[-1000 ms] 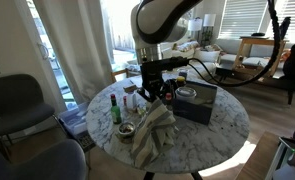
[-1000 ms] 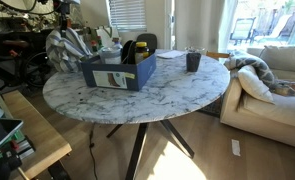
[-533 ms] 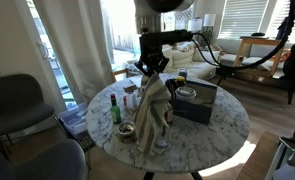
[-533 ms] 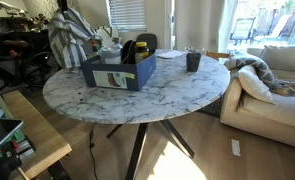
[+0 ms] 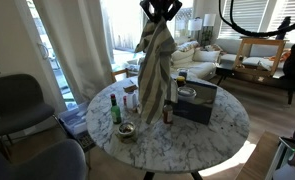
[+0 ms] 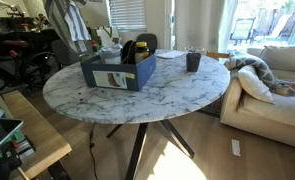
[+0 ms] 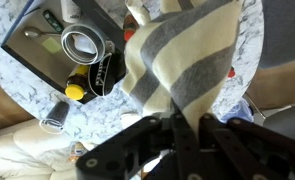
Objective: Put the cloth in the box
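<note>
A grey and cream striped cloth [image 5: 156, 70] hangs from my gripper [image 5: 159, 13], well above the round marble table [image 5: 222, 125]; its lower end dangles near the bottles. It shows in the other exterior view [image 6: 67, 25] at the top left. The dark blue box [image 5: 195, 101] stands on the table beside the cloth, open-topped with items inside; it also shows in an exterior view [image 6: 118, 68]. In the wrist view my gripper [image 7: 177, 128] is shut on the cloth [image 7: 182, 60], with the box [image 7: 72, 45] below at the upper left.
A green bottle [image 5: 114, 108], a small bowl [image 5: 126, 130] and a brown bottle [image 5: 167, 112] stand on the table near the cloth. A dark cup [image 6: 192, 61] stands at the far edge. A grey chair [image 5: 15, 105] and a sofa [image 6: 272, 85] flank the table.
My gripper has risen high with the cloth, lifting it off the table until it hangs free.
</note>
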You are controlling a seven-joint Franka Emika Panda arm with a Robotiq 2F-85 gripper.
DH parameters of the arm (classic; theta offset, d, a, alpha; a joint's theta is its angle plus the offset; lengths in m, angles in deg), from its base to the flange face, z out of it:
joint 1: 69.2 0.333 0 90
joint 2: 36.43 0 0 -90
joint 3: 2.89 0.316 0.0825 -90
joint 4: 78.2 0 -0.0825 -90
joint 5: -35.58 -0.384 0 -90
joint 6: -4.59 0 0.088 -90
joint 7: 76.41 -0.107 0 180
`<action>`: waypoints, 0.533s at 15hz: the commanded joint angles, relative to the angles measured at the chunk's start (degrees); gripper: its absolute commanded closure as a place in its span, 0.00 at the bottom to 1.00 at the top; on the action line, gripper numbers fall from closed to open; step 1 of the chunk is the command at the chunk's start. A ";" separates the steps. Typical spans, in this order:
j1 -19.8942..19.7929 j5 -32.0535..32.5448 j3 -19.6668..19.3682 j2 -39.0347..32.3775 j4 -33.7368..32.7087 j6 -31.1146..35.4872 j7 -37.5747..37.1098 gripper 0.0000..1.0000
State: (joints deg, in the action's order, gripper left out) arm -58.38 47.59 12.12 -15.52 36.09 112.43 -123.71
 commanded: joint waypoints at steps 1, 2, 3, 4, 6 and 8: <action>-1.76 1.14 1.83 1.10 -0.83 1.63 -0.37 0.98; -2.38 3.23 2.50 2.40 -2.28 1.59 -0.89 0.98; -3.18 5.96 3.29 3.25 -4.67 -0.82 -0.69 0.98; -4.08 8.37 4.00 4.14 -7.38 -3.08 -0.93 0.98; -6.04 12.94 5.34 5.44 -12.75 -9.18 -0.48 0.98; -8.19 17.03 5.26 7.32 -16.19 -15.76 1.54 0.98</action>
State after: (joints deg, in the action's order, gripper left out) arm -63.03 59.62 16.14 -10.59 24.48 104.70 -123.78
